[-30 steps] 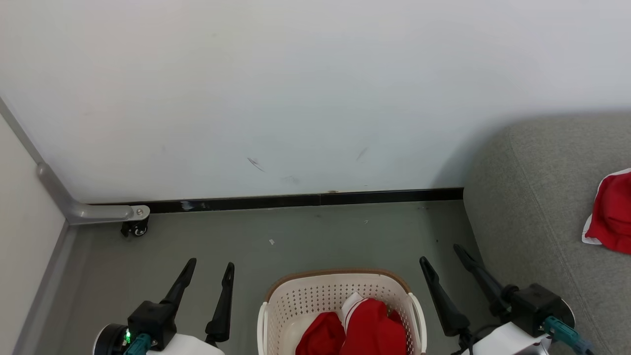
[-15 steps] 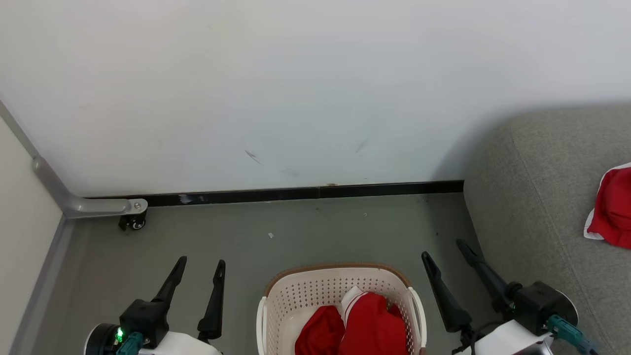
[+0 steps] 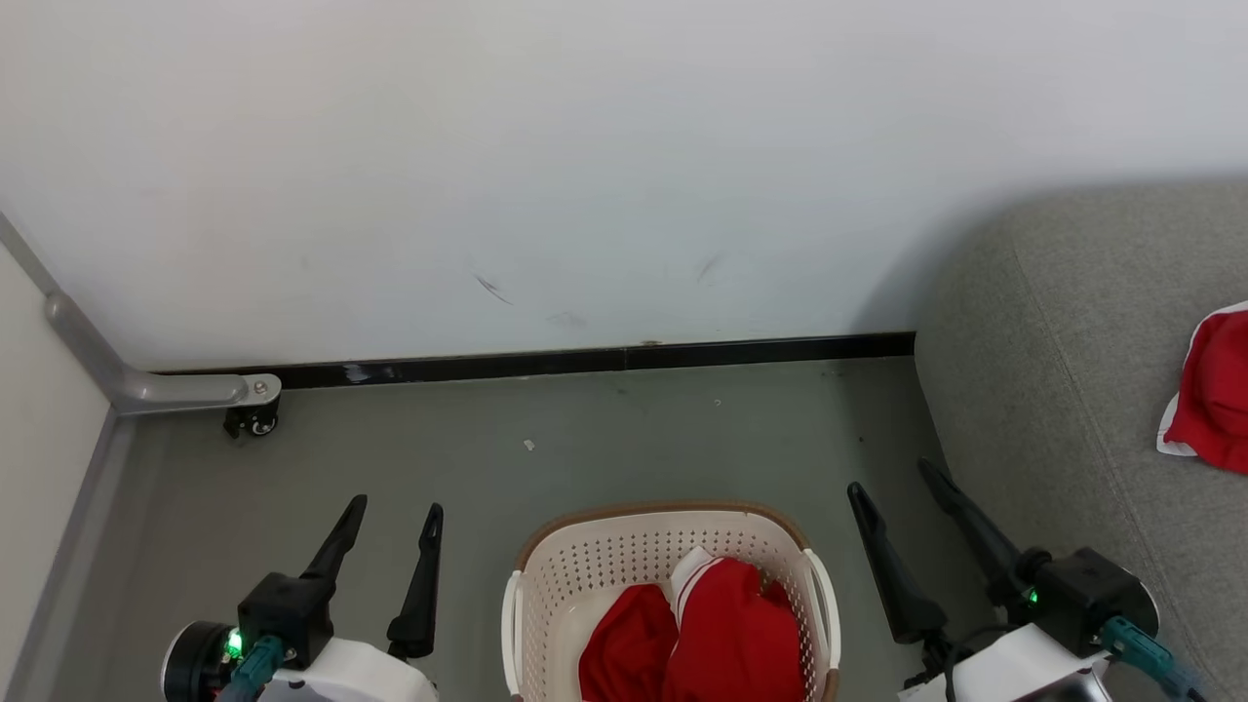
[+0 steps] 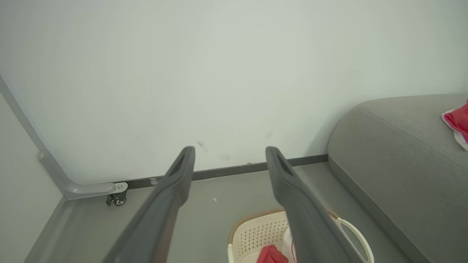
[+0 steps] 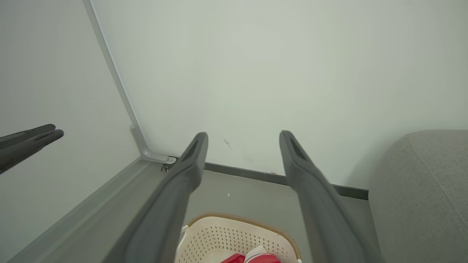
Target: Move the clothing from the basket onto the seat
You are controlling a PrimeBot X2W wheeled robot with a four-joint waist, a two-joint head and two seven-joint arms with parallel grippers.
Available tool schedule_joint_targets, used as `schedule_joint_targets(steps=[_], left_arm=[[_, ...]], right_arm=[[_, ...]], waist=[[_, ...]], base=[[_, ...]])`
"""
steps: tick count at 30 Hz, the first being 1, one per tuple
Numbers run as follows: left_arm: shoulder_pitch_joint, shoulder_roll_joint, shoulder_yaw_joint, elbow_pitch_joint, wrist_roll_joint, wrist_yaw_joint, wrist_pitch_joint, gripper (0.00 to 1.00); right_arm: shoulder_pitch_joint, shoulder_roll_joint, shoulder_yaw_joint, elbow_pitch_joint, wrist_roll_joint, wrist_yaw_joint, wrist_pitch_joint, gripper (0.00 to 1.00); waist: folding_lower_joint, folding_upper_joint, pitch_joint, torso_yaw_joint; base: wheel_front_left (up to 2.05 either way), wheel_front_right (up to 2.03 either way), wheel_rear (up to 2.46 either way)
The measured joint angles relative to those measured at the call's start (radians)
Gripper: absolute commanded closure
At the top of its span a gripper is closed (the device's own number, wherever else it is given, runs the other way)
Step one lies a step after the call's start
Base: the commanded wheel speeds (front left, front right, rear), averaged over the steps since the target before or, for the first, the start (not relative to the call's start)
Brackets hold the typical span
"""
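The cream basket point(image 3: 673, 546) with its brown rim stands on the floor at the bottom centre of the head view, and red clothing point(image 3: 717, 634) with a white striped cuff lies bunched inside it. Another red garment point(image 3: 1214, 395) rests on the grey seat point(image 3: 1072, 370) at the right edge. My left gripper point(image 3: 395, 507) hovers open to the left of the basket, holding nothing. To the basket's right, beside the seat, my right gripper point(image 3: 892, 478) is open and holds nothing. The wrist views show the basket point(image 4: 256, 233) point(image 5: 234, 233) below my spread fingers.
A white wall with a black baseboard point(image 3: 585, 363) closes off the back. A grey metal frame leg on a castor point(image 3: 249, 421) stands at the left, along a pale panel. Grey floor point(image 3: 624, 439) lies between basket and wall.
The head camera has tilted, so wall, floor and basket sit slightly higher in the picture. Both grippers stay open beside the basket; nothing was picked up.
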Motion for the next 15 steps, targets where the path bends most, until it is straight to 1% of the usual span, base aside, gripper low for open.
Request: schedule_joint_targets(steps=[3,8,11,15], left_arm=[[-0.022,0.002,-0.016,0.019,0.000,-0.009,0.022,0.00],[-0.066,-0.004,-0.054,0.055,0.006,-0.037,0.053,0.00],[-0.087,-0.012,-0.073,0.071,0.011,-0.049,0.063,0.00],[-0.129,-0.037,-0.114,0.111,0.021,-0.072,0.089,0.00]], right_arm=[[0.000,0.001,-0.008,-0.014,0.000,0.000,0.000,0.00],[0.000,0.004,-0.031,-0.028,-0.003,0.000,0.000,0.00],[0.000,0.005,-0.043,-0.038,-0.010,0.000,0.000,0.00],[0.000,0.006,-0.063,-0.056,-0.013,0.000,0.000,0.00]], waist=[[0.0000,0.0000,0.012,-0.004],[0.0000,0.0000,0.035,-0.013],[0.0000,0.0000,0.046,-0.018],[0.0000,0.0000,0.071,-0.028]], base=[[0.00,0.00,0.00],[0.00,0.00,0.00],[0.00,0.00,0.00],[0.00,0.00,0.00]])
